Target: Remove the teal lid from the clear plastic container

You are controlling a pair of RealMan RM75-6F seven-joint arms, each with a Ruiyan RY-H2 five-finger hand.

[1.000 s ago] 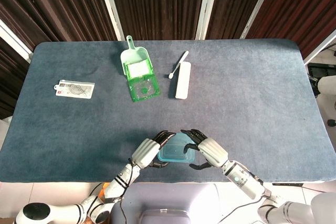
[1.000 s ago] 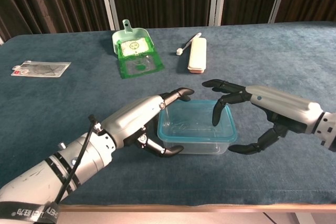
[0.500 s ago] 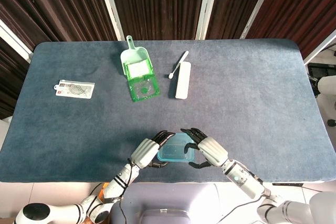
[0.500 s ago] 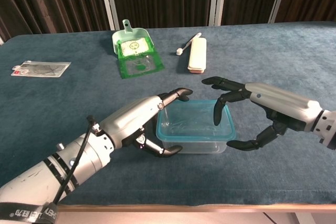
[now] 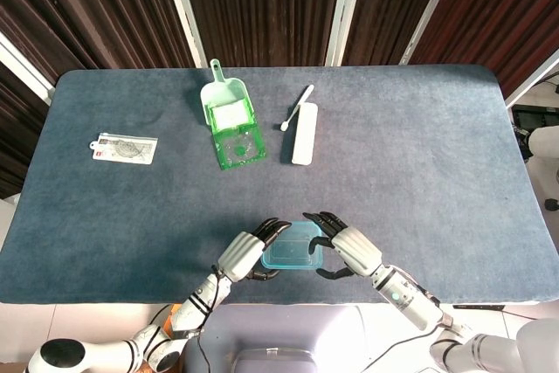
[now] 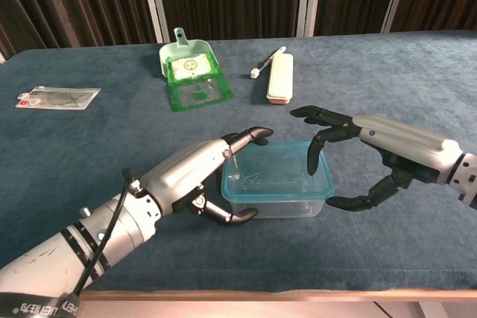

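The clear plastic container [image 6: 274,191] with its teal lid [image 6: 277,171] on sits near the table's front edge; the head view shows the container [image 5: 293,252] between both hands. My left hand [image 6: 195,175] grips its left end, fingers over the far corner and thumb against the near side. In the head view the left hand [image 5: 244,253] lies just left of the box. My right hand [image 6: 376,143] arches over the right end, its fingertips [image 6: 311,164] pointing down at the lid's right edge and its thumb just beside the near right corner. From above, the right hand [image 5: 351,249] overlaps the box's right rim.
A green scoop [image 5: 229,120] lies at the back centre-left, and a white case [image 5: 303,133] with a white swab [image 5: 298,107] lies to its right. A flat packet [image 5: 125,148] rests at the far left. The table's front edge [image 5: 288,296] is close in front of the container.
The right hand has edged slightly right and toward the back of the table. The container has shifted slightly left. The left hand keeps its hold.
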